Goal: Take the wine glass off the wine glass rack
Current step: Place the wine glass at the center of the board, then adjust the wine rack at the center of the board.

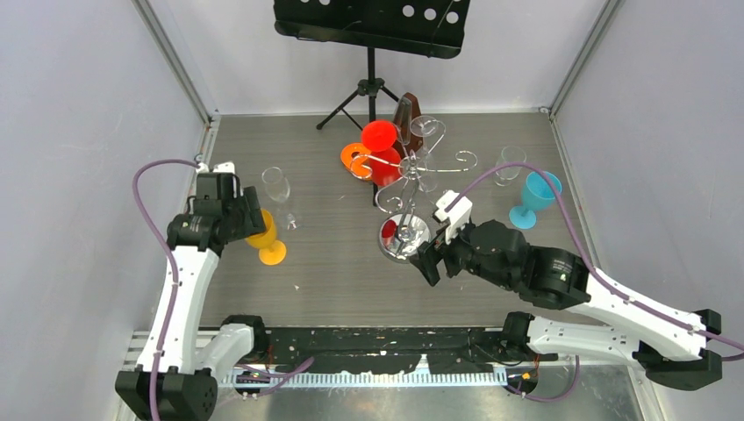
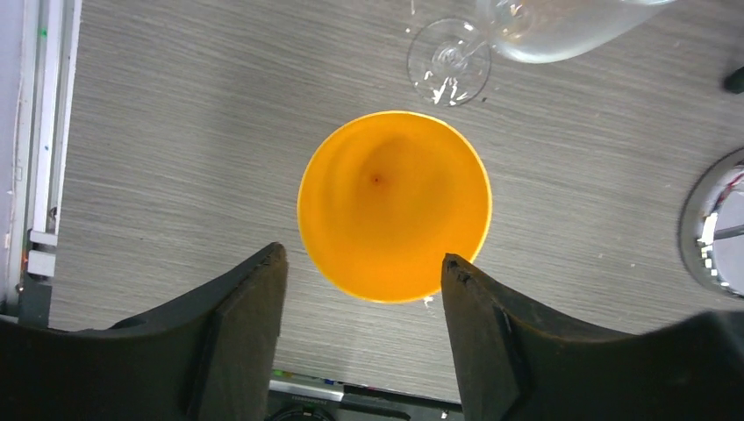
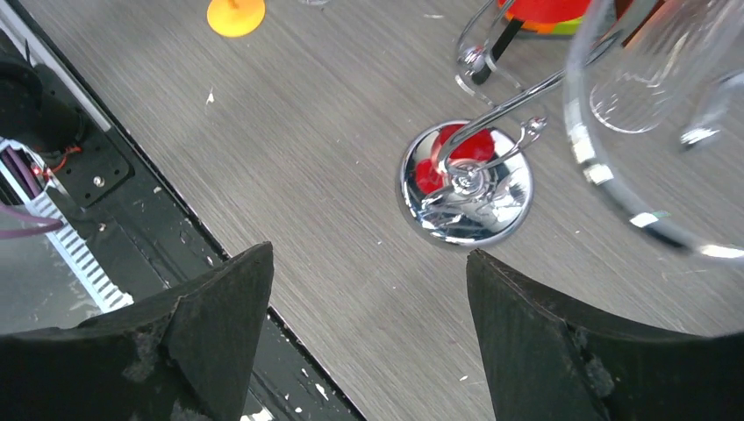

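Observation:
The chrome wine glass rack (image 1: 419, 167) stands mid-table on its round mirror base (image 3: 421, 206). Hanging from its curled arms are red wine glasses (image 1: 379, 137) and a clear one (image 1: 427, 132). The clear bowl (image 3: 667, 132) fills the right wrist view's upper right. My right gripper (image 1: 428, 260) is open just in front of the base, with nothing between its fingers. My left gripper (image 1: 248, 224) is open above an upright yellow-orange wine glass (image 2: 395, 202) on the table at left. Its fingertips stand on either side of the near rim without gripping it.
A clear glass (image 1: 278, 188) stands behind the yellow-orange one. A blue glass (image 1: 536, 196) and another clear glass (image 1: 508, 165) stand right of the rack. A black tripod music stand (image 1: 372, 35) is at the back. Grey walls close in three sides.

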